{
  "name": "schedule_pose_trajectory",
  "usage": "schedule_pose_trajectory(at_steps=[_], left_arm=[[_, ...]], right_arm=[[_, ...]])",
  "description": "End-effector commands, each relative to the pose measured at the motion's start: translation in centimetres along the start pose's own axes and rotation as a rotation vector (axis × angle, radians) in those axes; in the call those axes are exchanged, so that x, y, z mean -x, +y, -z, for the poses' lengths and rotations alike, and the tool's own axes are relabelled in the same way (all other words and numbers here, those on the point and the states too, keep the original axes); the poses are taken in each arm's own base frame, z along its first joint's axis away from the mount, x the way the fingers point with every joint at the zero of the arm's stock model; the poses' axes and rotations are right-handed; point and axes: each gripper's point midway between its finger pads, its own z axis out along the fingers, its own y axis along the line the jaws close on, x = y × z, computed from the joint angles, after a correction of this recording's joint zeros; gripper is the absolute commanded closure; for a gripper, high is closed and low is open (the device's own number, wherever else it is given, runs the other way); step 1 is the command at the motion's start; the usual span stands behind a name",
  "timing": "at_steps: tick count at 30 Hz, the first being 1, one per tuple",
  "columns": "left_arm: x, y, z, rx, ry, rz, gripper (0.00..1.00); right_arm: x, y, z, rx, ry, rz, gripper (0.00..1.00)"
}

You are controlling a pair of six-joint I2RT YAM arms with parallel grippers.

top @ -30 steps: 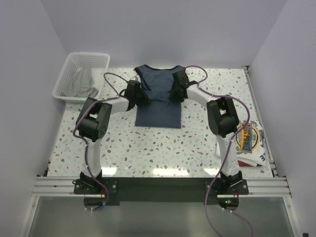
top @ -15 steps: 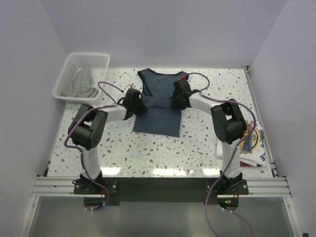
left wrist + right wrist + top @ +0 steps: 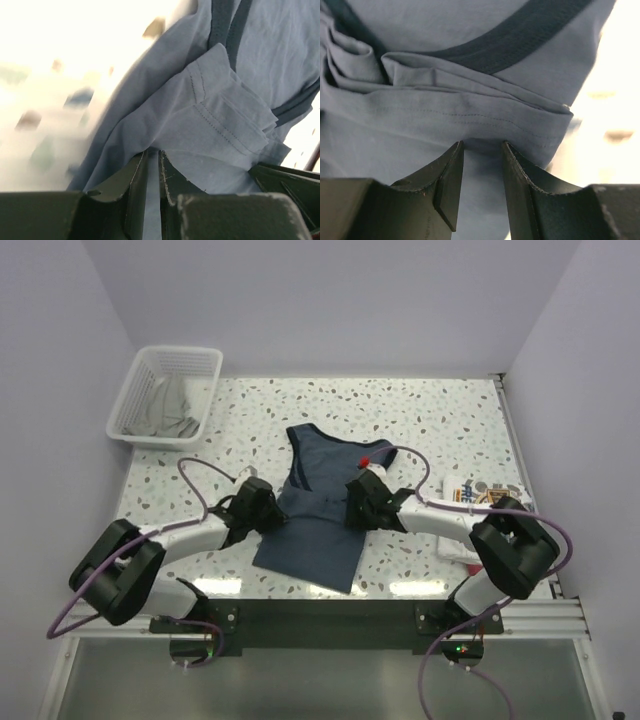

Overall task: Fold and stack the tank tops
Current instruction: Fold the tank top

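speckled table (image 3: 430,420), pale walls all round, and the slate-blue tank top (image 3: 315,550) lay mid-table toward the near edge, straps pointing away. left claw (image 3: 153,156) was slightly open, pressing on a bunched fold at its left side. right claw (image 3: 482,147) was part open, pressing on a hemmed fold on its right side. white tank top (image 3: 480,488) sat by the right edge, partly behind the right arm. mesh basket (image 3: 128,405) held grey cloth (image 3: 172,402) at far left.

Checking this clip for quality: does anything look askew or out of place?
The slate-blue tank top lies askew, bunched where the left gripper and right gripper press on its sides. The white tank top sits folded at the table's right edge.
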Motion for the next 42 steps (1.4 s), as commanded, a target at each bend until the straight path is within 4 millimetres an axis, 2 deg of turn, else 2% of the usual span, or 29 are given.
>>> schedule_pose_trajectory(at_steps=[1,4,8,10,11,12,13,14,15,16,17,18,19,20,21,22,23,25,27,28,29,31,32,33,36,37,38,40,42], left_arm=[[-2.7,4.4,2.1,0.121,0.043,-0.014,0.8],[-1.9,2.8,3.3,0.072,0.031,-0.042,0.76],[1.2,-1.6,4.4,-0.012,-0.043,-0.104,0.67],[3.5,-4.4,5.1,-0.052,-0.101,-0.118,0.61],[4.4,-4.5,4.9,-0.035,-0.122,-0.115,0.6],[6.2,-4.2,4.7,-0.018,-0.148,-0.079,0.6],[7.8,-5.1,4.7,-0.04,-0.174,-0.062,0.6],[8.7,-4.9,4.1,-0.032,-0.175,-0.047,0.6],[10.0,-4.7,3.7,-0.022,-0.196,-0.028,0.6],[12.8,-4.9,3.6,-0.028,-0.25,0.0,0.6],[13.4,-4.3,2.2,-0.005,-0.238,0.008,0.6],[15.0,-3.9,1.6,0.004,-0.258,0.022,0.6],[16.8,-5.3,1.3,-0.022,-0.287,0.013,0.6],[16.6,-4.7,-1.0,0.0,-0.247,0.0,0.6],[17.4,-4.6,-1.8,0.005,-0.243,-0.002,0.61],[18.9,-5.9,-2.4,-0.023,-0.262,-0.017,0.61],[18.5,-5.4,-4.4,-0.012,-0.226,-0.027,0.61],[19.7,-5.5,-6.8,-0.026,-0.219,-0.03,0.62],[19.9,-5.1,-8.5,-0.014,-0.193,-0.032,0.68],[20.7,-5.9,-8.8,-0.022,-0.199,-0.034,0.68],[20.3,-5.3,-10.1,-0.002,-0.183,-0.034,0.69],[20.3,-5.6,-11.3,-0.017,-0.165,-0.032,0.69],[20.4,-5.6,-11.6,-0.015,-0.163,-0.029,0.69],[20.5,-5.8,-11.8,-0.016,-0.164,-0.03,0.7],[20.9,-6.2,-12.8,-0.024,-0.163,-0.03,0.71],[20.7,-6.0,-13.1,-0.022,-0.154,-0.028,0.71],[20.6,-6.1,-13.3,-0.026,-0.149,-0.025,0.71],[20.5,-6.2,-13.7,-0.037,-0.143,-0.025,0.73],[20.4,-6.5,-13.8,-0.053,-0.137,-0.026,0.73]], right_arm=[[-2.5,-2.1,1.3,-0.064,0.018,-0.029,0.59],[-1.4,-1.4,2.2,-0.059,0.0,-0.013,0.58],[3.4,0.2,4.2,-0.06,-0.089,0.019,0.54],[5.3,-0.4,4.4,-0.074,-0.108,0.0,0.53],[7.5,-1.9,4.4,-0.091,-0.126,-0.042,0.53],[8.5,-2.8,4.4,-0.101,-0.129,-0.065,0.53],[9.6,-3.8,4.4,-0.117,-0.144,-0.087,0.53],[11.4,-5.5,4.4,-0.139,-0.169,-0.121,0.53],[12.1,-6.1,4.3,-0.144,-0.173,-0.132,0.53],[12.8,-6.6,4.3,-0.143,-0.176,-0.143,0.53],[14.2,-7.2,4.3,-0.146,-0.193,-0.154,0.53],[14.5,-7.6,3.8,-0.159,-0.191,-0.156,0.53],[14.9,-7.9,3.5,-0.163,-0.191,-0.16,0.53],[15.9,-8.0,3.4,-0.154,-0.199,-0.168,0.53],[16.0,-8.2,2.6,-0.157,-0.191,-0.167,0.53],[16.3,-8.2,2.3,-0.159,-0.195,-0.165,0.53],[16.9,-8.2,2.3,-0.162,-0.199,-0.164,0.53],[17.2,-8.3,1.9,-0.175,-0.194,-0.161,0.54],[17.8,-7.6,1.8,-0.147,-0.208,-0.161,0.56],[17.9,-7.0,1.6,-0.123,-0.2,-0.161,0.58],[18.3,-6.0,1.5,-0.088,-0.211,-0.163,0.59],[18.3,-4.6,0.8,-0.058,-0.199,-0.151,0.63],[19.0,-2.8,1.0,-0.029,-0.21,-0.135,0.66],[19.0,-1.9,0.6,-0.016,-0.204,-0.127,0.73],[19.4,1.8,-0.7,0.045,-0.189,-0.101,0.84],[20.1,3.8,-0.6,0.088,-0.197,-0.1,0.85],[19.8,4.3,-2.1,0.092,-0.176,-0.101,0.86],[20.8,6.6,-2.7,0.137,-0.185,-0.113,0.88],[20.6,7.7,-4.8,0.161,-0.159,-0.118,0.89]])
